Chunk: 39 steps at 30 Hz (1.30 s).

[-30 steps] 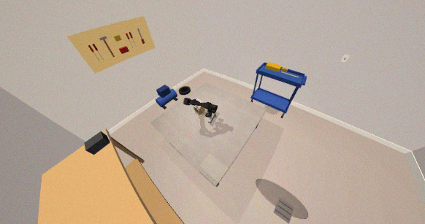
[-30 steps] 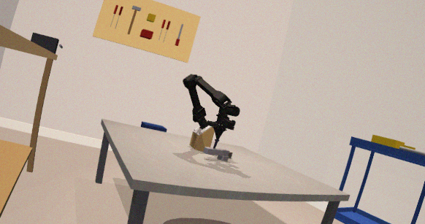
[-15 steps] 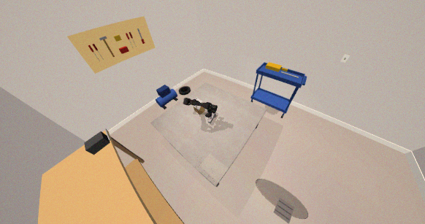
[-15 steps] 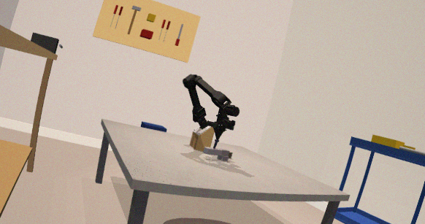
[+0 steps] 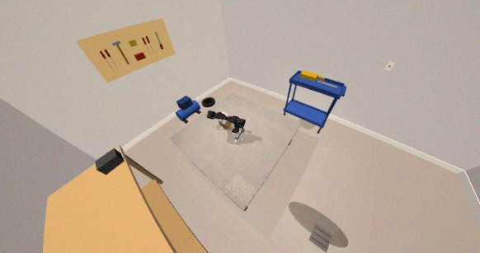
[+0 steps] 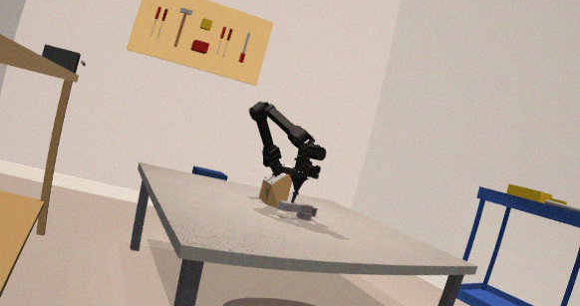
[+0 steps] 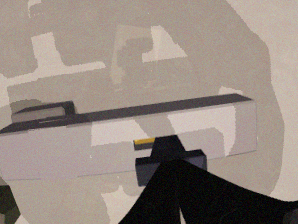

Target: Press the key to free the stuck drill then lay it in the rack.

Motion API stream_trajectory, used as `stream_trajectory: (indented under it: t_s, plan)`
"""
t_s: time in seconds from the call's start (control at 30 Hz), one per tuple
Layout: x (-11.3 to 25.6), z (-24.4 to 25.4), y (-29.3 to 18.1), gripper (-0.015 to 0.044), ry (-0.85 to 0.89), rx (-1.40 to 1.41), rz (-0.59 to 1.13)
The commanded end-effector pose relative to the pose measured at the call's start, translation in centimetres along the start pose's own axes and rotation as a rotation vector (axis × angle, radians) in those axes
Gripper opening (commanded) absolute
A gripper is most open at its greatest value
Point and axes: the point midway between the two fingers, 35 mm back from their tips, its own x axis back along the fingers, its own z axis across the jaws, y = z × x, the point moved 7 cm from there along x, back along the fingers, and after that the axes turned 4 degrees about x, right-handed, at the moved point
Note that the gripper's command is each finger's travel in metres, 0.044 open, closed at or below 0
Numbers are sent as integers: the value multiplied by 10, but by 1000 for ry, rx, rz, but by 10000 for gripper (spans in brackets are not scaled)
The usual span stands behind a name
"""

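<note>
Gripper (image 5: 237, 136) (image 6: 294, 198) (image 7: 172, 169): fingertips together, pointing down over the grey piece.
Grey piece (image 5: 238, 133) (image 6: 297, 208) (image 7: 50, 152): on the table (image 5: 206, 156) (image 6: 239, 238), right of the wooden block (image 5: 225, 124) (image 6: 276, 190).
Drill and key: not certainly identifiable.
</note>
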Motion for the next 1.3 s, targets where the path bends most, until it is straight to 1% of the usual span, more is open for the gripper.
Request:
stream_trajectory:
  t_s: [0.0,0.1,0.3,0.43,0.47,0.5,0.57,0.77,1.03,1.1,1.27]
  plan:
    - [-24,-7,-3,0,-1,-30,52]
    - [-11,-7,1,79,1,-30,50]
    - [54,-3,9,236,2,-30,50]
    - [57,-2,9,341,2,-30,50]
    - [48,0,9,368,-7,-1,38]
    - [45,6,11,394,-5,53,38]
    - [32,28,18,440,2,256,38]
    - [-11,98,26,440,23,927,36]
    - [-48,151,16,440,40,1477,34]
    - [-52,157,14,440,42,1540,34]
    - [-52,157,14,440,42,1540,34]
